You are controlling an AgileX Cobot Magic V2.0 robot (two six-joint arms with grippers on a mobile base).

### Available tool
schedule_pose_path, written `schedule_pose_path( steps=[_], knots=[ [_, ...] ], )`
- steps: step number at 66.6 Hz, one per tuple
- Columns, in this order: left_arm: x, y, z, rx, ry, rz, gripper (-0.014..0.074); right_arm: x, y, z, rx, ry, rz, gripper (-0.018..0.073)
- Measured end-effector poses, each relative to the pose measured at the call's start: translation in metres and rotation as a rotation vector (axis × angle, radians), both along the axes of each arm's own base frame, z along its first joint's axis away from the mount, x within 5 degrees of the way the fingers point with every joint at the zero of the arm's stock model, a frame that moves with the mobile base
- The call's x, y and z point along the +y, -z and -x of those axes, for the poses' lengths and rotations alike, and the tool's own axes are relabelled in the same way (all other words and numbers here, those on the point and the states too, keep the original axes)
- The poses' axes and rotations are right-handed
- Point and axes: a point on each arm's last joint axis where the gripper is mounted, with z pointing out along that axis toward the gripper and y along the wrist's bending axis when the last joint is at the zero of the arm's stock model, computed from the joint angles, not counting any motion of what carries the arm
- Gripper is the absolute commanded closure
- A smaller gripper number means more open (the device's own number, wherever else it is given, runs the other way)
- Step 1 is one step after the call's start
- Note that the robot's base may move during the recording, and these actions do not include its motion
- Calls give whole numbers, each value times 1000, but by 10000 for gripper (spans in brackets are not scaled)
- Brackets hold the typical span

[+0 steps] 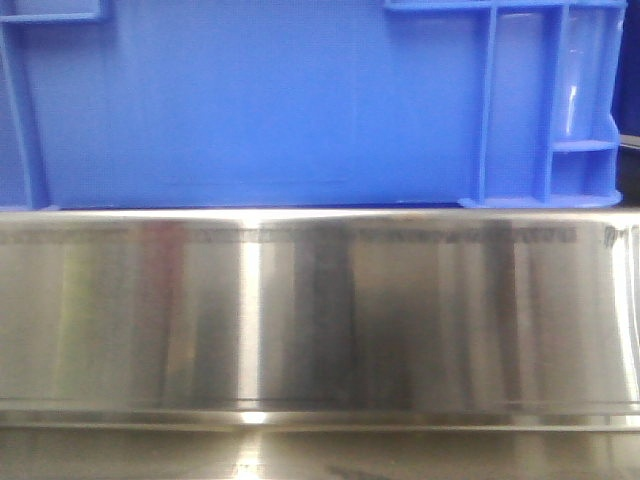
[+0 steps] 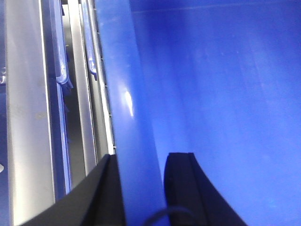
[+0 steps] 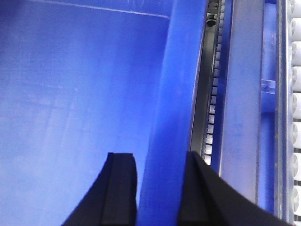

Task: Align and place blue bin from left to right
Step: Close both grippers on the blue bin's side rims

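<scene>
The blue bin (image 1: 260,110) stands behind a brushed-steel panel (image 1: 320,320), its flat side filling the front view, with ribs by its right corner. The panel's face throws back blurred streaks of light.

The left pincer (image 2: 146,159) pinches the bin's left wall, one black finger outside and one inside. The right pincer (image 3: 156,156) clamps the opposite wall the same way.

Beyond the left wall run steel rails (image 2: 26,117) with more blue plastic between them. Beyond the right wall, white rollers (image 3: 296,94) line the edge of the view.
</scene>
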Motion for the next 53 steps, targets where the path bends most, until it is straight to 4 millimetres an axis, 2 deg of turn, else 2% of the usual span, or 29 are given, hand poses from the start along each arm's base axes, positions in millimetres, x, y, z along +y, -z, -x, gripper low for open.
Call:
schedule_pose_path(
  steps=[11, 17, 37, 53],
  knots=[
    [0, -2, 4, 9, 2, 0, 708, -2, -6, 7, 0, 0, 0, 629],
    [1, -10, 10, -2, 4, 9, 708, -3, -17, 15, -12, -4, -19, 629],
    [5, -60, 51, -120, 13, 85, 708, -9, -59, 51, -117, -16, -87, 629],
    [9, -87, 79, -197, 18, 118, 708, -14, -81, 73, -177, -23, -118, 629]
  ],
)
